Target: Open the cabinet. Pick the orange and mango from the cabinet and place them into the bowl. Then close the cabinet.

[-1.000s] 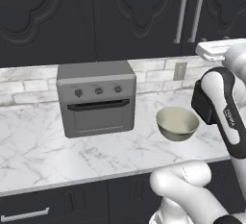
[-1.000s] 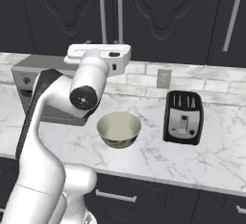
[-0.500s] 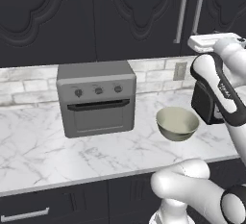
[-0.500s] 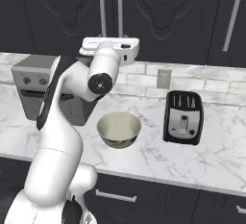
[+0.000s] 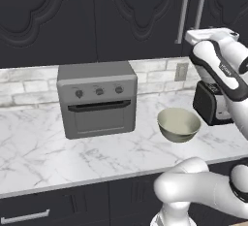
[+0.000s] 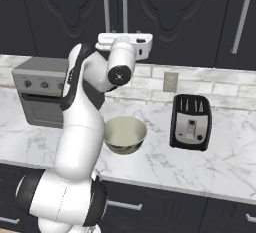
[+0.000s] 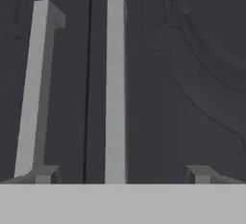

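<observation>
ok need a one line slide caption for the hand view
Open pincer facing the closed black double-door wall cabinet, lined up near its two long vertical silver bar handles.

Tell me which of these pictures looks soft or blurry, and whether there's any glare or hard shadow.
Hand view: soft and low in detail, the two cabinet handles pale against dark, flat doors. Left base view: sharp, even light, a faint shadow under the bowl and toaster oven, no glare. Right base view: equally sharp, the toaster with only a dull sheen.
</observation>
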Available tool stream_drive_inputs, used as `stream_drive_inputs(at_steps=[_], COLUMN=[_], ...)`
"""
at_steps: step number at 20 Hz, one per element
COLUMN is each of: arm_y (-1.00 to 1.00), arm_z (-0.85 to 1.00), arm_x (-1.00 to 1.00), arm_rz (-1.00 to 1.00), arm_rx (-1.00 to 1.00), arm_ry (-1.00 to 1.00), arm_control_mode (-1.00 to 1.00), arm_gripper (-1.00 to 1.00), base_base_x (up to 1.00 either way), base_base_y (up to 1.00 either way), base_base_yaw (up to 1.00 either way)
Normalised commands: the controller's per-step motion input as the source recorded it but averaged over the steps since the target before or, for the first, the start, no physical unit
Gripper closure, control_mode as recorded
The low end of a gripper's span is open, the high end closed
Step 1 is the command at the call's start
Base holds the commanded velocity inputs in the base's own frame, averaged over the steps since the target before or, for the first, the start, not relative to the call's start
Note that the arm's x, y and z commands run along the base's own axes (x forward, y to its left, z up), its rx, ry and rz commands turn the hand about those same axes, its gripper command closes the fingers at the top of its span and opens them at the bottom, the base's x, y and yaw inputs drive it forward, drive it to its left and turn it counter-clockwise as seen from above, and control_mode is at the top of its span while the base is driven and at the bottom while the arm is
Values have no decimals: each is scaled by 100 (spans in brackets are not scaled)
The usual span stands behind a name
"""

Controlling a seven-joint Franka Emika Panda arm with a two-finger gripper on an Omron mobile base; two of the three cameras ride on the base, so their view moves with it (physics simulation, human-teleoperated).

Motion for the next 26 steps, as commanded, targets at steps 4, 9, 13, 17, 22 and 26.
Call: stream_drive_inputs(at_steps=[4, 9, 13, 17, 22, 26], arm_y=[-13, 0, 7, 0, 0, 0], arm_z=[-6, -16, -14, 0, 0, 0], arm_x=[65, 74, 67, 0, 0, 0], arm_rz=[2, 0, -1, 0, 0, 0], arm_rx=[0, -1, -2, 0, 0, 0], arm_ry=[0, 0, 0, 0, 0, 0], arm_control_mode=[-100, -100, -100, -100, -100, -100], arm_gripper=[-100, -100, 100, 100, 100, 100], base_base_x=[0, 0, 0, 0, 0, 0], base_base_y=[0, 0, 0, 0, 0, 0], base_base_yaw=[0, 0, 0, 0, 0, 0])
